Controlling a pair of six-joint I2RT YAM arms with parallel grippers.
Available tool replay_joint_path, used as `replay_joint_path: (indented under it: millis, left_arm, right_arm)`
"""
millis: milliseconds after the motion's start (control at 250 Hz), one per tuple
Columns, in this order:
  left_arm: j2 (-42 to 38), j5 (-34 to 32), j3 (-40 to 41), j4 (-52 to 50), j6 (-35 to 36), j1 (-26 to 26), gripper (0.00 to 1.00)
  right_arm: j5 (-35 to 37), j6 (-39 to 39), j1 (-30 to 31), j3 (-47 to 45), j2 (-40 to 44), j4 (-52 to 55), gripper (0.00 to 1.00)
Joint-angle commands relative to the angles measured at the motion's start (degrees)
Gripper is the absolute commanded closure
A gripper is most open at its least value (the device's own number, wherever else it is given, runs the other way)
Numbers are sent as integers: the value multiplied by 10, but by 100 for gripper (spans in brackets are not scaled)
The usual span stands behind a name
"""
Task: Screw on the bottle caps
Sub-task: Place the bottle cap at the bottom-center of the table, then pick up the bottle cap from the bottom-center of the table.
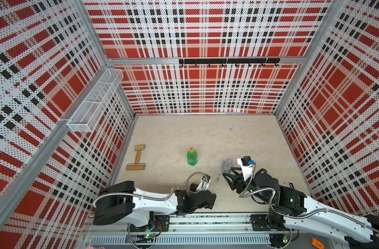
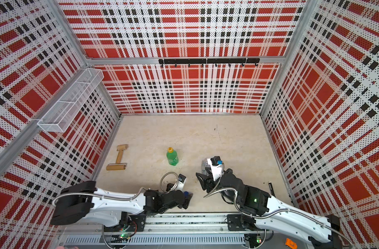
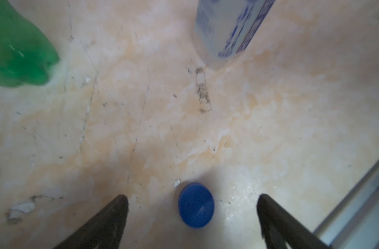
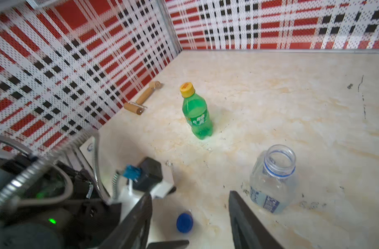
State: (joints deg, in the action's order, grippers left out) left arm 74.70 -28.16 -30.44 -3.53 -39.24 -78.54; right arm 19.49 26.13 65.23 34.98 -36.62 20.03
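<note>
The green bottle [image 1: 191, 157] [image 4: 197, 116] stands upright mid-table with the yellow cap [image 4: 187, 89] on its neck. To its right stands the clear bottle [image 1: 227, 165] [image 4: 272, 183] [image 3: 229, 28], its mouth open. The blue cap [image 3: 196, 204] [image 4: 184, 222] [image 2: 186, 193] lies flat on the table near the front. My left gripper [image 3: 191, 198] is open above it, a finger on each side, not touching it. My right gripper [image 4: 190, 194] [image 2: 200, 175] is open and empty, just in front of and left of the clear bottle.
A wooden roller tool [image 1: 137, 157] lies by the left wall. A wire basket [image 1: 96, 101] hangs on that wall and a black hook rail [image 1: 227, 61] on the back wall. A dark pen [image 2: 271, 187] lies near the right arm. The metal front rail [image 3: 345, 204] runs close to the cap.
</note>
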Motion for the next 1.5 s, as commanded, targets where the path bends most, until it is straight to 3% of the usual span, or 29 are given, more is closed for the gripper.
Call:
replay_joint_path:
  millis: [0,212,320,464,584,796,1084,1317,1497]
  left_arm:
    - [-113,-40,5,-25,22,-1,1]
    - [-322,-85,-20,-84,72,49,1]
    - [-391,-75,-43,-136,97,132,1]
    - [-433,-21,-78,-201,146,266,1]
    - [-437,-14,-97,-238,194,329,1]
    - [-442,-51,-85,-248,218,341,1]
    - [-439,-43,-87,-251,223,355,0]
    - [-433,-29,-87,-250,229,365,1]
    - [-431,-6,-87,-246,231,387,1]
  right_arm:
    - [-29,5,2,46,-26,99,39]
    - [-150,17,24,46,-137,100,39]
    - [-139,-9,72,91,-258,125,38]
    - [-150,-22,73,140,-383,156,40]
    - [-180,-30,73,185,-465,185,39]
    - [-248,-21,52,256,-555,216,37]
    - [-221,-33,25,315,-643,270,42]
    - [-199,-42,17,326,-666,270,41]
    - [-190,-43,17,328,-677,259,48]
